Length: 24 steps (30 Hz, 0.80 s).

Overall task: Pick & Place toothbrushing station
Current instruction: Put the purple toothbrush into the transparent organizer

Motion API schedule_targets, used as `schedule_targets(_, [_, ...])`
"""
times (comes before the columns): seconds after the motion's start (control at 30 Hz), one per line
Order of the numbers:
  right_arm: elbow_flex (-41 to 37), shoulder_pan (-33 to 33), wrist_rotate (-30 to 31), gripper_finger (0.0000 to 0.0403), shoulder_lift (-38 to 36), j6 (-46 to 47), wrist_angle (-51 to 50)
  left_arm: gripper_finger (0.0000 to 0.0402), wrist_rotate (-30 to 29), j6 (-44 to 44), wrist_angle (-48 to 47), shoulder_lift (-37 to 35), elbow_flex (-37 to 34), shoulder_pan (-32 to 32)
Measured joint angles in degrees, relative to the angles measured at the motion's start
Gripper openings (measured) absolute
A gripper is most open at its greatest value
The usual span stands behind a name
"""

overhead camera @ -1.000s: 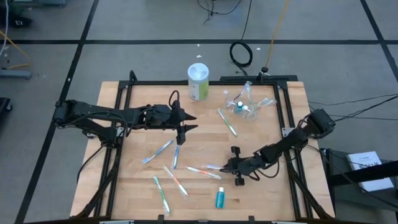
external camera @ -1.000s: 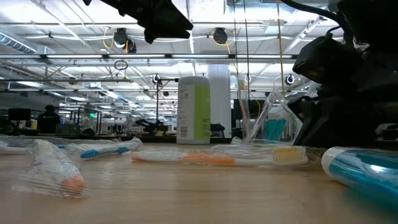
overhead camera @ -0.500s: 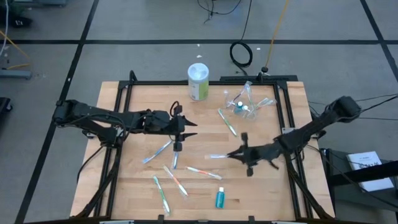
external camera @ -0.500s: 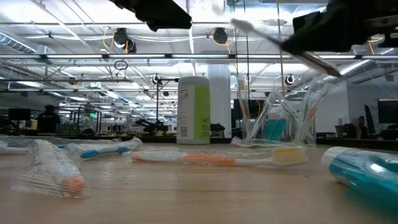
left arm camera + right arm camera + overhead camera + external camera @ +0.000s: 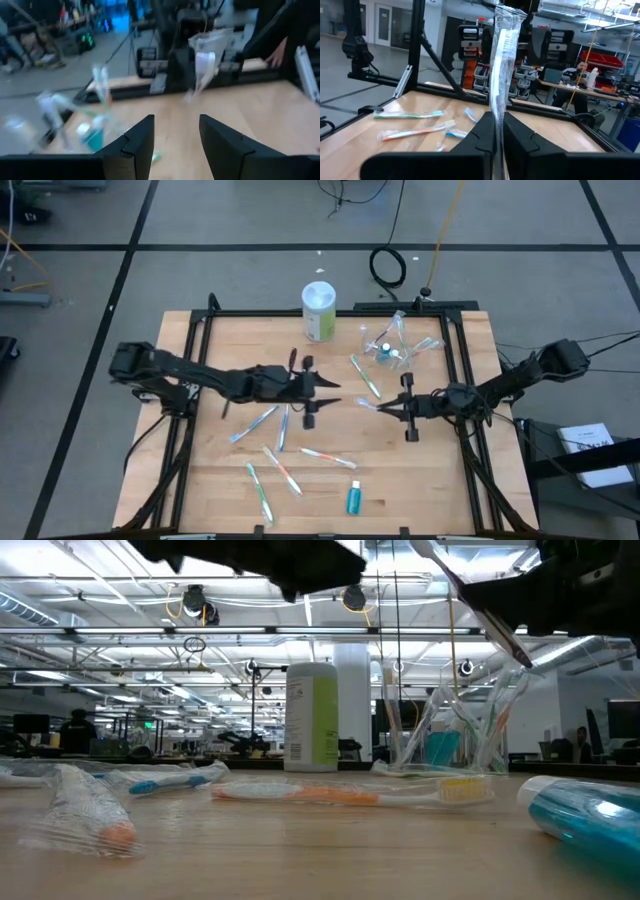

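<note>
My right gripper (image 5: 398, 406) hovers right of the table's middle, shut on a clear-wrapped toothbrush (image 5: 502, 55). That toothbrush (image 5: 368, 404) points toward my left gripper (image 5: 322, 391), which hangs open and empty above mid-table; its two fingers (image 5: 175, 142) show a wide gap. The clear cup (image 5: 388, 346) stands at the far right, with toothbrushes and a teal tube leaning inside. Several wrapped toothbrushes (image 5: 282, 468) lie flat on the wood at the near left. One more toothbrush (image 5: 365, 375) lies near the cup. A teal toothpaste tube (image 5: 353, 499) lies by the near edge. My right gripper pinches the wrapped toothbrush (image 5: 496, 116) partway along its length between its two shut fingers. The fingers come from the table's right, nearly level. The brush runs on past the fingertips, slanting upward (image 5: 470, 600), lifted clear of the table.
A white-and-green canister (image 5: 319, 310) stands at the far edge, left of the cup. A black frame (image 5: 200, 330) borders the table. Bare wood lies between the two grippers and along the near right.
My right gripper has risen from the near middle of the table toward the far edge, tipping from pointing down to about level. It has carried a wrapped toothbrush off the wood. My left gripper has moved toward the table's right, still open.
</note>
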Motion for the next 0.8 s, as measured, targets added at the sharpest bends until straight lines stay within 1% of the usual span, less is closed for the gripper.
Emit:
schedule_targets(0.07, [0.00, 0.00, 0.12, 0.0010, -0.01, -0.02, 0.04, 0.0159, 2.46, -0.67, 7.34, 3.40, 0.00, 0.10])
schedule_targets(0.13, [0.00, 0.00, 0.20, 0.0010, -0.01, -0.08, 0.07, 0.0159, 3.59, -2.23, 13.96, 6.78, 0.19, 0.14])
schedule_targets(0.23, [0.00, 0.00, 0.34, 0.0010, -0.01, -0.37, 0.28, 0.0159, 4.72, -5.70, 19.18, 10.57, 1.01, 0.14])
schedule_targets(0.47, [0.00, 0.00, 0.63, 0.0011, -0.01, -1.24, 0.67, 0.0159, 6.33, -10.84, 20.46, 16.97, 6.19, 0.14])
schedule_targets(0.57, [0.02, 0.02, 2.68, 0.0011, -0.01, -1.27, 0.61, 0.0159, 6.39, -11.15, 20.25, 19.23, 9.06, 0.14])
schedule_targets(0.67, [0.04, 0.02, 4.97, 0.0011, -0.01, -1.05, 0.17, 0.0159, 6.36, -11.24, 20.21, 20.72, 11.48, 0.14])
schedule_targets(0.8, [0.07, 0.02, 4.99, 0.0011, -0.04, -1.56, -0.25, 0.0159, 5.65, -11.18, 18.81, 20.74, 12.57, 0.19])
